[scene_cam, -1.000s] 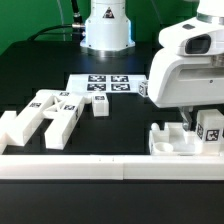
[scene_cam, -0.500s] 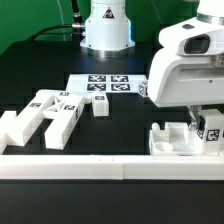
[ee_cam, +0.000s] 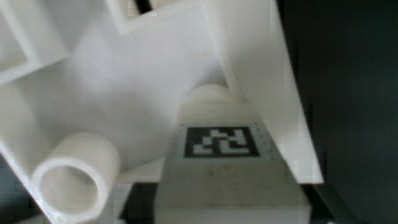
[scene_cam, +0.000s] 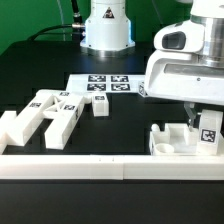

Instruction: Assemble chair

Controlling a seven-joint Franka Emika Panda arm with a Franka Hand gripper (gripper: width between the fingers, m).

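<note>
My gripper [scene_cam: 203, 112] hangs at the exterior view's right, shut on a small white chair piece [scene_cam: 209, 131] with a black-and-white tag. It holds the piece against the partly built chair [scene_cam: 170, 140], a white blocky assembly next to the front rail. In the wrist view the gripper [ee_cam: 224, 200] clamps the tagged piece [ee_cam: 222, 142] between dark fingers [ee_cam: 139, 198]. A white slab of the chair [ee_cam: 107, 90] lies behind it, and a hollow round post [ee_cam: 75, 180] stands beside it. Several loose white chair pieces [scene_cam: 60, 124] lie at the exterior view's left.
The marker board [scene_cam: 105, 84] lies flat at the table's middle back. The robot base [scene_cam: 106, 28] stands behind it. A long white border rail [scene_cam: 100, 166] runs along the front edge. A small tagged block [scene_cam: 100, 108] sits in front of the marker board.
The wrist has turned in place at the chair. The loose pieces have not moved.
</note>
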